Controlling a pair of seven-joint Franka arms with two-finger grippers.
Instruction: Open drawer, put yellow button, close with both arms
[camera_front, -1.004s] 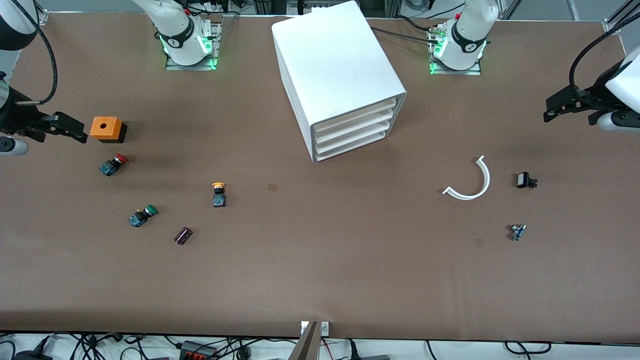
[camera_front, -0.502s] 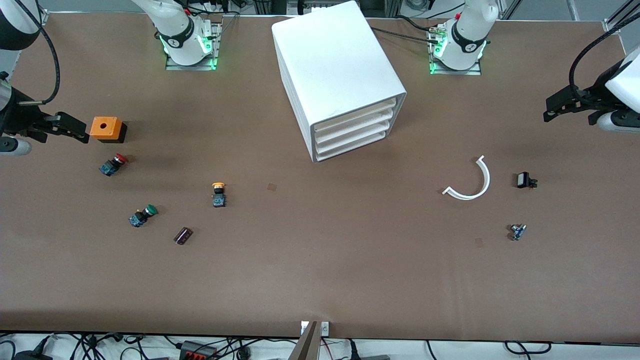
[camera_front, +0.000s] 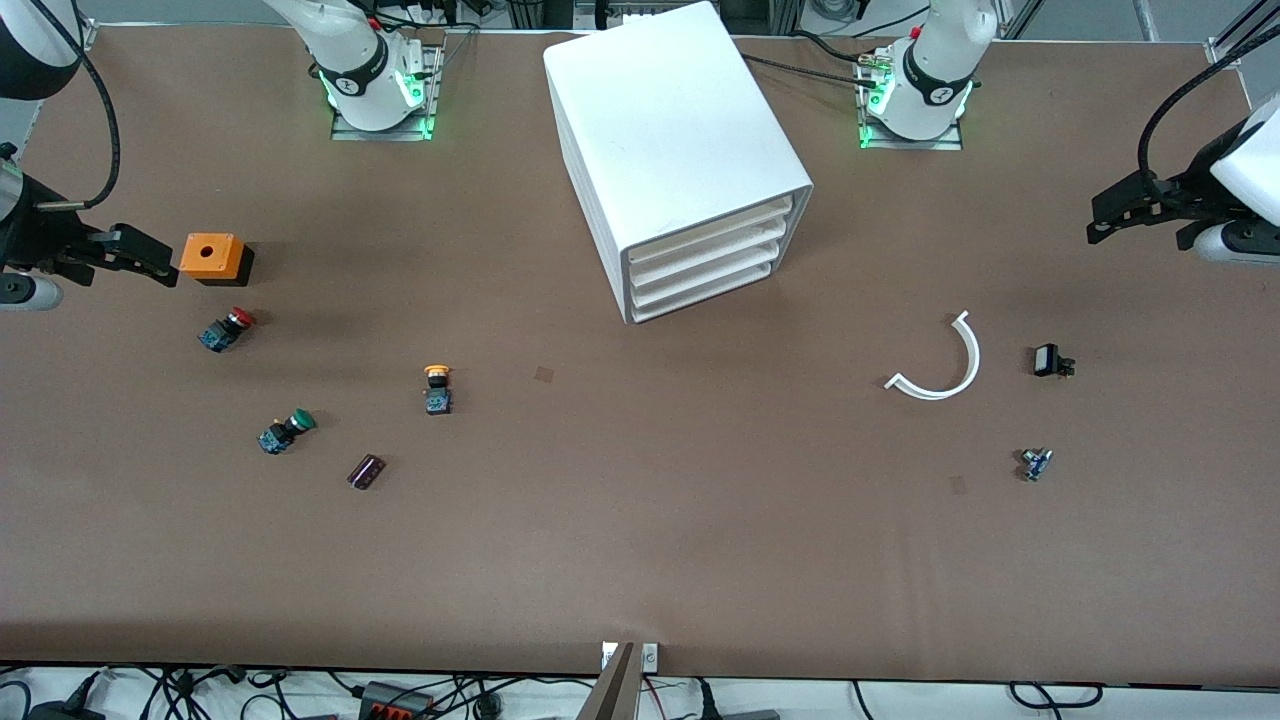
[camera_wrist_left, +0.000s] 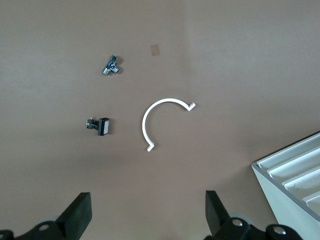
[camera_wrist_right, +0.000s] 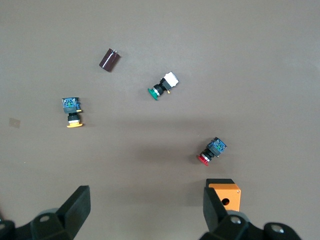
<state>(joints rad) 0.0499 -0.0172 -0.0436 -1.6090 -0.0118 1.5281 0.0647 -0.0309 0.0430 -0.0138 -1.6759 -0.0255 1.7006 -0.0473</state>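
Waiting wide open over the bench's right-arm end, right gripper (camera_front: 150, 262) hangs by an orange box (camera_front: 212, 257); yellow button (camera_front: 436, 388) lies w/ red (camera_front: 226, 328) & green (camera_front: 285, 430) lookalikes, so mis-pick risk. Top drawer (camera_front: 712, 228) shut; left gripper (camera_front: 1125, 212) spread, idle over the left-arm end.

The big white boxy plastic cabinet (camera_front: 672, 150) stands mid-table between the arms' bases, its four drawers shut, the highest white tray-drawer (camera_front: 712, 230) above three others. Toward the right arm's end, the small yellow-capped push button (camera_front: 436, 388) lies nearer the front camera than the orange square box (camera_front: 212, 257), with the red-capped button between them and the green-capped button nearer the camera still. The white curved plastic strip (camera_front: 940, 362) lies toward the left arm's end.
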